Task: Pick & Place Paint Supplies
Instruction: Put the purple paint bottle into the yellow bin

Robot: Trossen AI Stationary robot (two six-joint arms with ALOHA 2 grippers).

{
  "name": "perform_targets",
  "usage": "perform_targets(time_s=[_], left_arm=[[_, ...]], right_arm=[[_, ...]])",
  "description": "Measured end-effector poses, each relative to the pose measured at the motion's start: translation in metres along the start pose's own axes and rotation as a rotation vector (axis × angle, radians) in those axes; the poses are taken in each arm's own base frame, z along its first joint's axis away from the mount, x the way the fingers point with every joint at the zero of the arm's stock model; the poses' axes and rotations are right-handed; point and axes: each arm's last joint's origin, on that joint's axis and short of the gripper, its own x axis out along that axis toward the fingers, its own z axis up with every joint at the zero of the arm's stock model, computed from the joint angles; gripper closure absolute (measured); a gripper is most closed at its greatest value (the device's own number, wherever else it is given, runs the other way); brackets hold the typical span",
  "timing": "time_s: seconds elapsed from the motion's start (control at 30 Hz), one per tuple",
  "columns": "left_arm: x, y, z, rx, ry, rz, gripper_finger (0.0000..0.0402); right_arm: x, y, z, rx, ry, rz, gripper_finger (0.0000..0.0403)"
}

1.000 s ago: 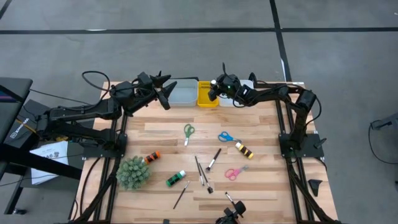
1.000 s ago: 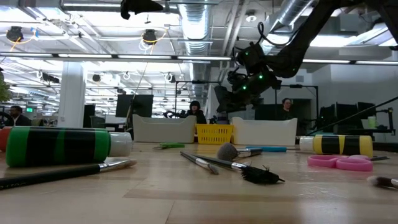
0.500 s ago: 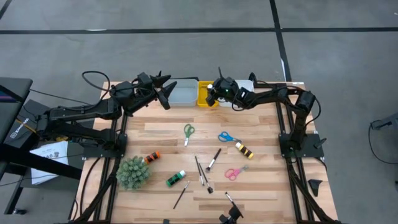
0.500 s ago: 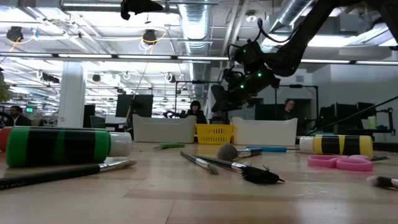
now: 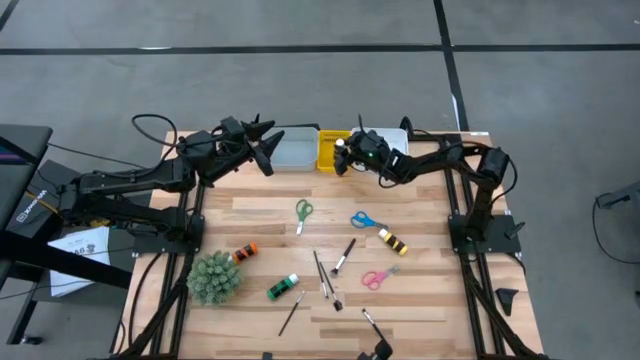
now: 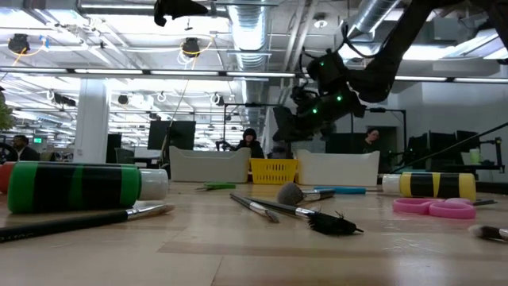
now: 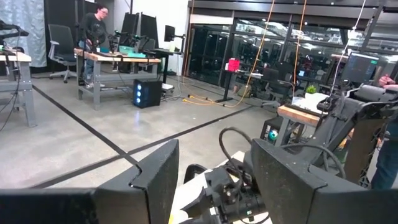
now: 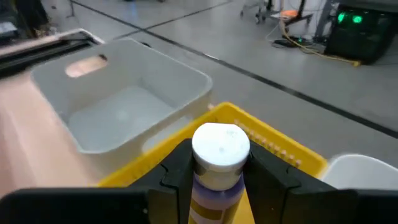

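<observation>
Right gripper (image 8: 217,180) up over the small yellow plastic tray (image 5: 332,151) at the far edge of the wooden slat table (image 5: 260,215), fingers (image 8: 177,171) clamped on a small paint bottle with a white cap and purplish-and-yellow body (image 8: 217,158), held cap-forward between the two dark pads. Sitting above the yellow tray's rim in the right wrist view, with the pale grey plastic tray (image 8: 124,102) just beside it on one side and a white tray (image 8: 360,171) on the other.

Left gripper (image 5: 268,152) parked in the air by the grey tray's corner, fingers (image 7: 155,174) spread apart, gripping nothing.

Rest of the supplies lying loose on the table: green-handled scissors (image 5: 303,212) near the middle, blue-handled scissors (image 5: 364,220) to their right, touching or almost touching a yellow-and-black striped paint bottle (image 5: 392,240). Pink-handled scissors (image 5: 376,277) nearer the front. Orange-capped paint bottle (image 5: 245,252) right by the spiky green plant ball (image 5: 214,277), green-and-black paint bottle (image 5: 282,287) a bit to the right of that. Several thin dark-handled brushes (image 5: 322,275) scattered around the middle and front, one more (image 5: 343,257) tilted between the scissors.

Couple of people (image 6: 249,141) visible way back in the room in the low view.
</observation>
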Motion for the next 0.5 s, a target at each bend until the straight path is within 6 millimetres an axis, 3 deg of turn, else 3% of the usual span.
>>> perform_targets(time_s=[0.33, 0.5], left_arm=[[0.0, 0.0, 0.0, -0.026, 0.001, 0.0, 0.0207], [0.0, 0.0, 0.0, -0.026, 0.001, 0.0, 0.0207]], right_arm=[[-0.001, -0.001, -0.001, 0.004, -0.016, -0.002, 0.0296], [-0.006, 0.0, -0.012, 0.0, 0.004, 0.005, 0.0296]])
